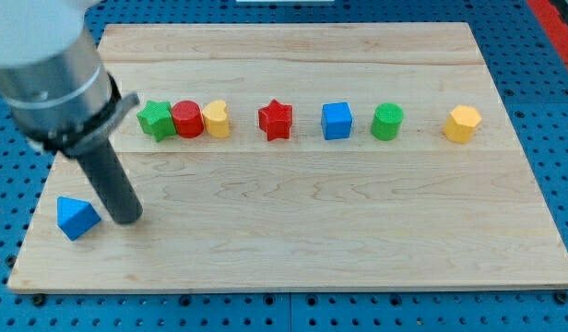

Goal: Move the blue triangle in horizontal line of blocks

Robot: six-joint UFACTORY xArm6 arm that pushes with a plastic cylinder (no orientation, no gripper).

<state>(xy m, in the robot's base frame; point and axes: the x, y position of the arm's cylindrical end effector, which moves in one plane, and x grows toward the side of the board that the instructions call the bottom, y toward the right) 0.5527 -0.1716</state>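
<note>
Counter (293, 231): wooden board. Row near the view's top, left to right: green star (155, 120), red cylinder (187, 119), yellow heart (216, 119) (these three touching), red star (276, 120), blue cube (337, 121), green cylinder (387, 122), yellow hexagon (462, 124). Blue triangle (76, 218): bottom left, apart from row. My tip (127, 219): just right of it. Jaws: none fitted.
</note>
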